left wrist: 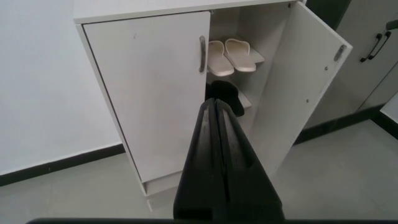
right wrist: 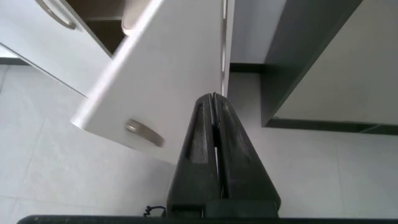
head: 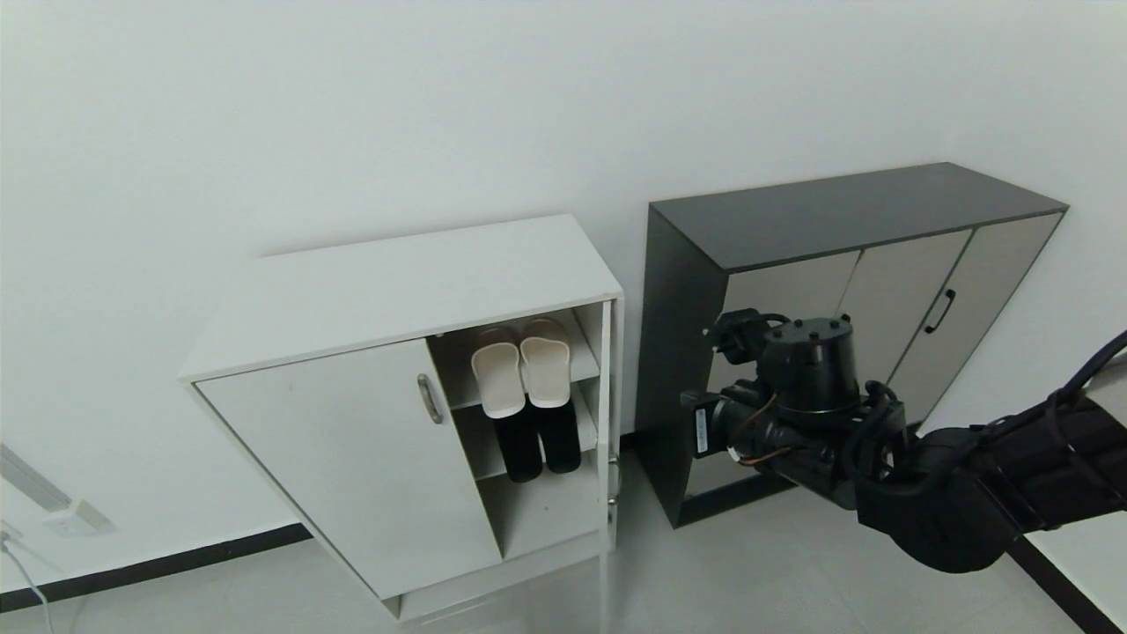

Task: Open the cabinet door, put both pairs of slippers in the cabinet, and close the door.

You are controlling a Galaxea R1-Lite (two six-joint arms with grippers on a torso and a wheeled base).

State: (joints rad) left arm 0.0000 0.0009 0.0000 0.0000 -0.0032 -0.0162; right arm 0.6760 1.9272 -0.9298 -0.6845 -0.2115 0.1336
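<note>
The jaws of the right gripper (right wrist: 214, 98) are clenched on nothing, close to the outer face of the open door (right wrist: 163, 74); contact cannot be made out. The left gripper (left wrist: 215, 102) is likewise pressed together and empty, facing the cabinet (left wrist: 149, 81). The white slippers (head: 521, 368) are set on the upper shelf, the black slippers (head: 537, 447) on the shelf below. Closing is judged the step in hand: the door is to be pushed round on its hinge until flush.

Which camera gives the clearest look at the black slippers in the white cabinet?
The head view: both black slippers show side by side below the white pair. In the left wrist view the left gripper covers most of them. The right wrist view faces the open door.
</note>
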